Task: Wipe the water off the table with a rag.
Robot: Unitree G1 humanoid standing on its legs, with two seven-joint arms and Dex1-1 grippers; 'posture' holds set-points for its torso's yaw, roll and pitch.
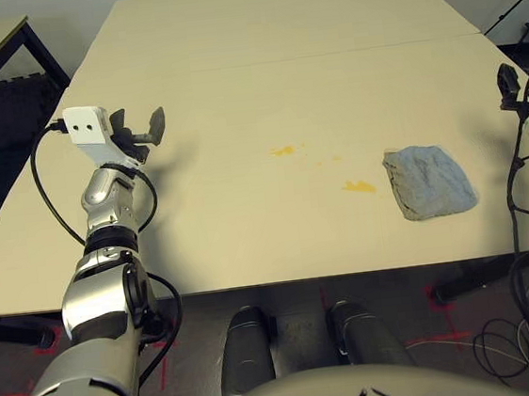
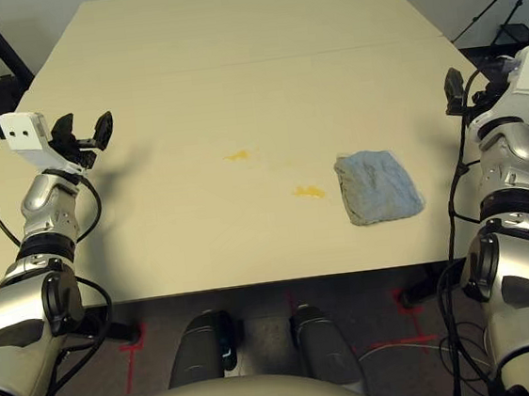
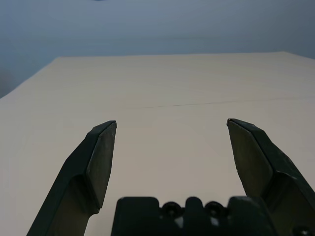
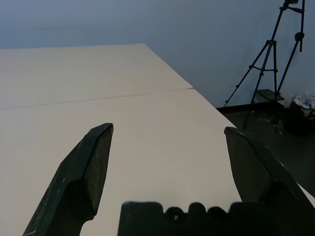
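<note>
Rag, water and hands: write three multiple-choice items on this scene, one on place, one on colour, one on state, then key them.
1. Where does the rag lie on the table?
A. toward the robot's right, beside the water
B. at the far left corner
C. on top of the seam line

2. What colour is the water?
A. clear blue
B. yellow-orange
C. dark red

3. How is the right hand?
A. shut on the rag
B. open and holding nothing
C. pressing the rag down

Key: 1 A, it rests just right of the splotches. 2 B, the splotches are yellow-orange. 3 B, its fingers stand spread over bare table, as do those of the left hand.
</note>
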